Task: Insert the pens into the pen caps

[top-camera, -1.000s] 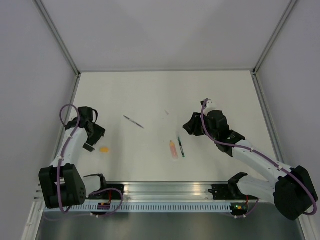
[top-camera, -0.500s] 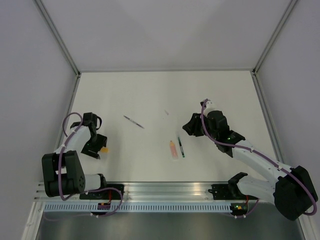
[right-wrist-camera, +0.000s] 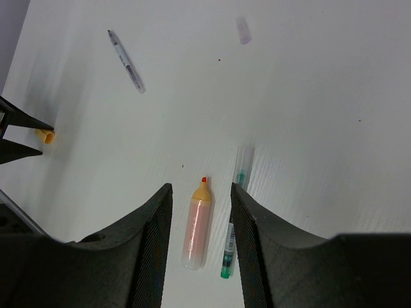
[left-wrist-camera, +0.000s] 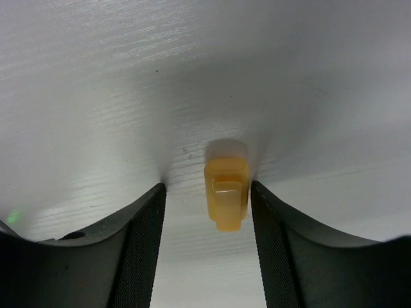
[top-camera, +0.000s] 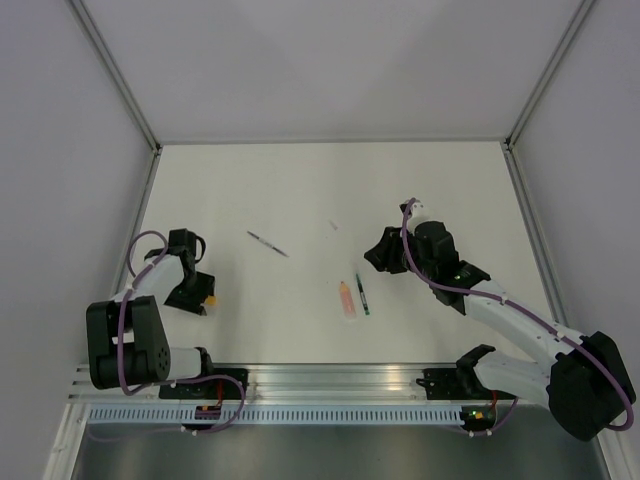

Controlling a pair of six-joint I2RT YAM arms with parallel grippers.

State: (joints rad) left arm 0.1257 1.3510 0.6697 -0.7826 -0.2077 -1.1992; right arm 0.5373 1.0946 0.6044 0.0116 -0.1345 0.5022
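Tabletop white, walls grey; left end effector released astride orange cap; right end effector released.

Top external camera: fixed high above the near edge, looking down on the whole table. Left wrist camera: close to the surface, facing the orange cap. Right wrist camera: higher, angled down, sharing that cap, the pale orange pen and the green pen with the top view.
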